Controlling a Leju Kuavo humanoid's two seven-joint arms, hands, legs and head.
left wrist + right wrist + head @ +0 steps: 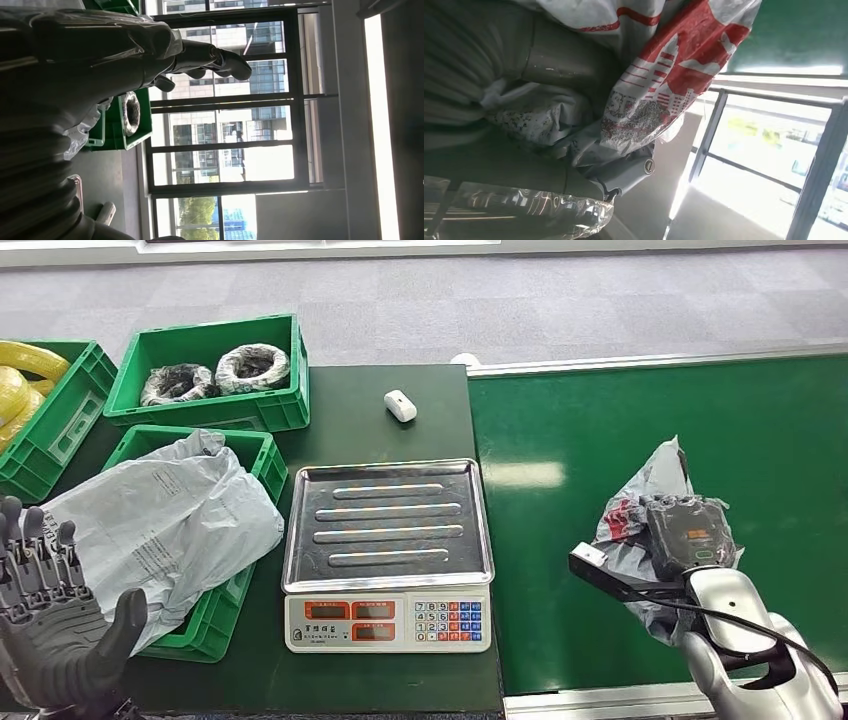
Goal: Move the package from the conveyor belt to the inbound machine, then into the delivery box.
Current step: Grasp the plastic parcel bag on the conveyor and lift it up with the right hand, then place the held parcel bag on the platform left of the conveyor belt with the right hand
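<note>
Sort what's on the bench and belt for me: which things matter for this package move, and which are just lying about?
Job:
- package, held by the right hand over the conveyor belt
- scale, tray bare
- near green bin holding a grey bag

Lying about:
- white device
- far bin of wrapped coils
- yellow rolls

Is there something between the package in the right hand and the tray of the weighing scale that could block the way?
Nothing visible blocks it. The right hand holds the package over the green conveyor belt. Between it and the scale's steel tray lies only bare belt. The tray itself is bare.
</note>
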